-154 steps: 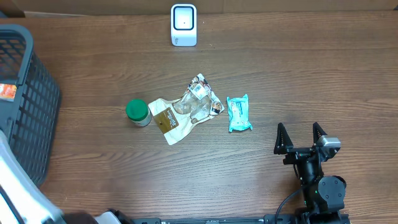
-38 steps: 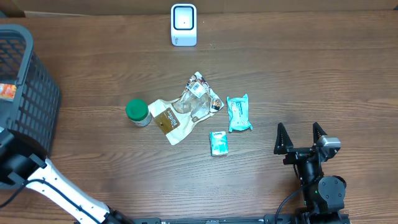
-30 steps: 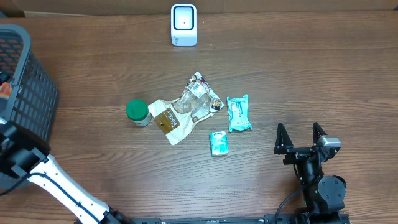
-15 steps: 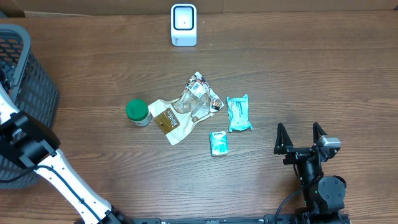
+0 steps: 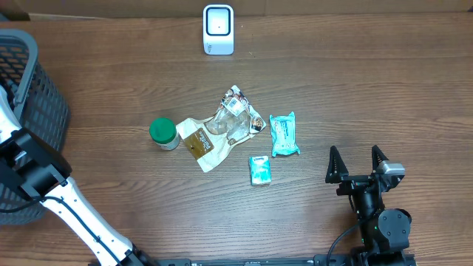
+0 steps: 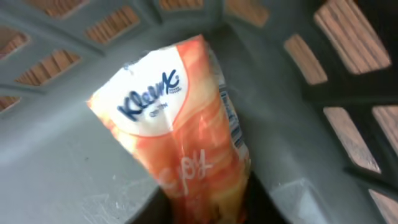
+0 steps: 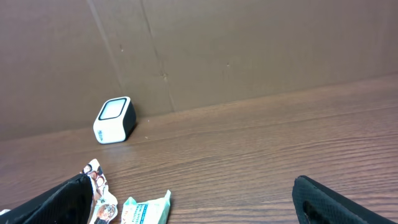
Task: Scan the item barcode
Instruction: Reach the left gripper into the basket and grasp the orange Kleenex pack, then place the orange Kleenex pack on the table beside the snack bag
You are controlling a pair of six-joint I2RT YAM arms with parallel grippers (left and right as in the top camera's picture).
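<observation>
Changed: The left arm has come down into the grey mesh basket [image 5: 46, 111]. The left gripper [image 6: 206, 205], nearly shut, is now on an orange Kleenex tissue pack [image 6: 180, 124]. A small teal pack [image 5: 259, 170] now lies on the surface [image 5: 369, 81]; the oldest overhead view did not show it.
Left gripper: Clamped on the lower end of the tissue pack. Only its dark fingers show, at the bottom edge of the wrist view.
Task item: The tissue pack is inside the basket, tilted, with the logo facing the camera. Fine print runs along its right edge, too blurred to say whether it is the barcode.
Meaning for the task: The grasp looks made. Lifting the pack out and presenting it to the scanner is probably still to come.
Scanner: The white barcode scanner [image 5: 219, 29] stands at the far edge, mid-surface, well apart from the basket.
Right gripper: The right gripper [image 5: 354, 152] has its fingers apart and empty, near the right corner.
Edges: Basket walls stand close around the pack, so a straight upward lift should clear the rim.
Open room: Bare wood runs from the basket to the scanner along the far side. A green-lidded jar [image 5: 163, 134], a crumpled snack bag [image 5: 222, 129] and a teal wipes pack [image 5: 284, 134] cluster mid-surface, off that path.
</observation>
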